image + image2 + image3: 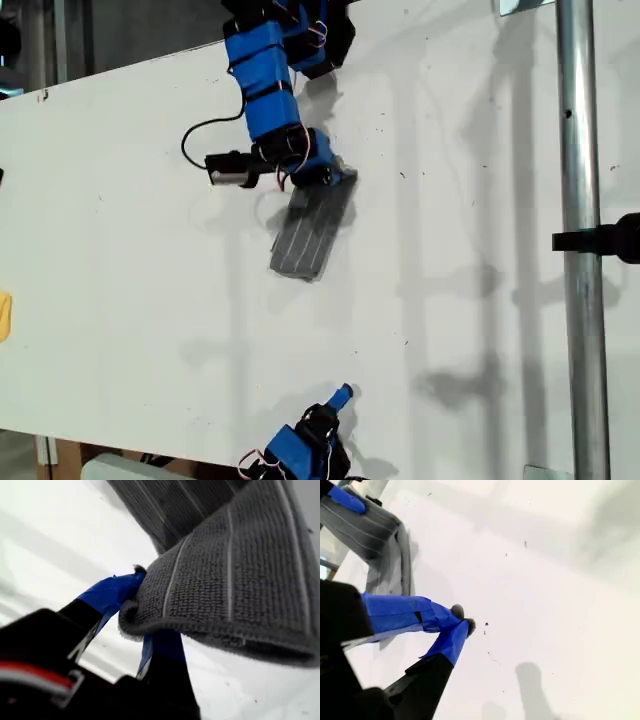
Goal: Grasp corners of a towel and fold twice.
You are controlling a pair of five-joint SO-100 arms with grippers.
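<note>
The towel (312,232) is a narrow, folded grey strip with thin white stripes. It hangs from my first gripper (338,180) in the upper middle of the exterior view, and its lower end rests on the white table (480,330). In the first wrist view my first gripper (142,615) is shut on a hemmed edge of the towel (225,570), which drapes over the blue fingers. My second gripper (343,393) is near the table's near edge, well apart from the towel. Its fingertips (462,620) are shut with nothing held. The towel (365,527) shows far off in that view.
A metal pole (578,250) with a black clamp (610,238) runs down the exterior view's right. A yellow object (4,315) sits at that view's left edge. A black cable (200,135) loops beside the first arm.
</note>
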